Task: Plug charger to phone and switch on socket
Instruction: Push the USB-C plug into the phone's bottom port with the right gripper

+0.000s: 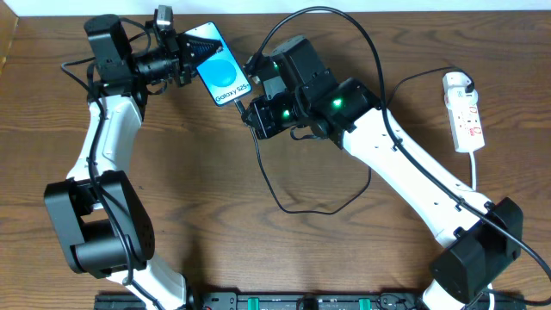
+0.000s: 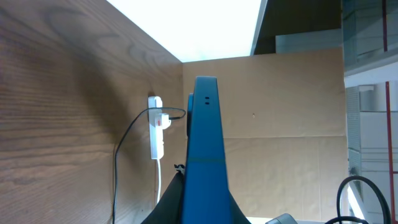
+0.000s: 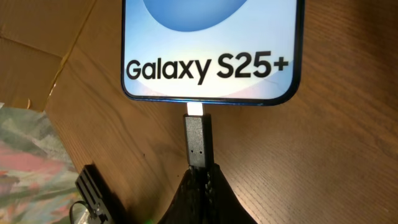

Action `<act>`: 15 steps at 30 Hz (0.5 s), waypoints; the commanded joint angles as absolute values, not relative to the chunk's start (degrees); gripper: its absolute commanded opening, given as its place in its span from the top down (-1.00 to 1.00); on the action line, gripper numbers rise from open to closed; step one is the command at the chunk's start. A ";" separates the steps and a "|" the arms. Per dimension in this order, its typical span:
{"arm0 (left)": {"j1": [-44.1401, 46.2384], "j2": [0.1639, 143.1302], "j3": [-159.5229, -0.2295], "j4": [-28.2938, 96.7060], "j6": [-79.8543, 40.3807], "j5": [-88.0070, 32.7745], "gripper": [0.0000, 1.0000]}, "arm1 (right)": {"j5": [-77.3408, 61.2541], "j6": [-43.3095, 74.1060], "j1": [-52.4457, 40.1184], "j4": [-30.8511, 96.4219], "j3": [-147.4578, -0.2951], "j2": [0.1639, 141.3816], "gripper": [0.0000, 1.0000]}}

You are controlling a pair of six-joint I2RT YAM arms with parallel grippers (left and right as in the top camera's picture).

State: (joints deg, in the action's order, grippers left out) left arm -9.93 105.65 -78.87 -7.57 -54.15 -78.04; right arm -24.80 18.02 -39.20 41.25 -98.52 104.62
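The phone [image 1: 217, 65] shows a blue screen with "Galaxy S25" text and is held off the table, tilted, with my left gripper [image 1: 189, 58] shut on its upper part. In the left wrist view the phone [image 2: 205, 137] appears edge-on between the fingers. My right gripper [image 1: 252, 110] is shut on the charger's black plug [image 3: 197, 140]. The plug's silver tip meets the port in the phone's bottom edge [image 3: 211, 93]; how deep it sits I cannot tell. The charger cable [image 1: 284, 202] loops across the table to the white adapter [image 1: 456, 83] on the socket [image 1: 467, 116] at the far right.
The socket's thick white cord [image 1: 476, 168] runs toward the right arm's base. Cardboard walls [image 2: 280, 106] stand around the table. A black part shows at the lower left of the right wrist view. The arms' mounting rail [image 1: 301, 301] lines the front edge.
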 commanded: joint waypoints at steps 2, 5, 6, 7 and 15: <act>-9.93 104.79 -78.98 -7.84 -53.56 -79.94 0.86 | -24.12 18.41 -39.20 40.21 -99.37 103.72 0.97; -9.93 104.81 -78.96 -7.84 -53.58 -79.94 0.86 | -24.12 18.44 -38.98 40.21 -99.37 103.72 0.98; -9.93 104.79 -78.98 -7.84 -53.58 -79.94 0.86 | -24.12 18.44 -38.98 40.18 -99.37 103.72 0.98; -9.93 104.79 -78.98 -7.84 -53.58 -79.96 0.86 | -24.12 18.44 -38.98 40.18 -99.37 103.72 0.98; -9.91 104.79 -78.96 -7.81 -52.18 -80.55 0.86 | -24.10 20.38 -38.98 39.53 -99.37 103.72 0.98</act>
